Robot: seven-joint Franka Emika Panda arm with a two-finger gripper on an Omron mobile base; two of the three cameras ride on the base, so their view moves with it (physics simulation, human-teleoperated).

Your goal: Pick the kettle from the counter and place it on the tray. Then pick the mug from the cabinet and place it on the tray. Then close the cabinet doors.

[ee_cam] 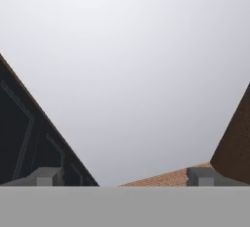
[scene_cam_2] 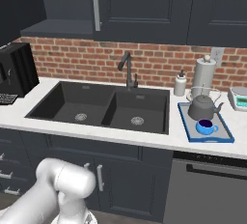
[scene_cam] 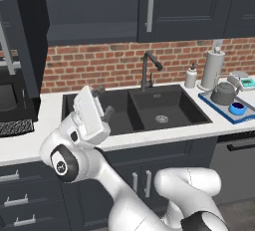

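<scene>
The dark-grey kettle (scene_cam: 223, 93) (scene_cam_2: 202, 107) stands on the blue-rimmed tray (scene_cam: 213, 103) (scene_cam_2: 183, 117) at the right end of the white counter (scene_cam: 50, 106) (scene_cam_2: 144, 138). The blue mug (scene_cam: 237, 108) (scene_cam_2: 206, 127) sits on the tray just in front of the kettle. In the wall cabinet (scene_cam: 92, 6) (scene_cam_2: 58, 10) the left door (scene_cam: 22, 36) is swung out, baring the dark interior, while the right door (scene_cam: 187, 3) (scene_cam_2: 144, 6) is shut. My gripper (scene_cam: 103, 100) (ee_cam: 124, 177) hovers open and empty over the sink's left side, pointing up, far left of the tray.
A black double sink (scene_cam: 149, 108) (scene_cam_2: 106, 107) with a dark faucet (scene_cam: 147, 70) (scene_cam_2: 127, 68) takes up the middle of the counter. A soap bottle (scene_cam_2: 180, 84), a paper-towel roll (scene_cam_2: 204, 76) and a white scale (scene_cam_2: 238, 97) stand by the tray. A black appliance (scene_cam_2: 17, 71) sits at the left.
</scene>
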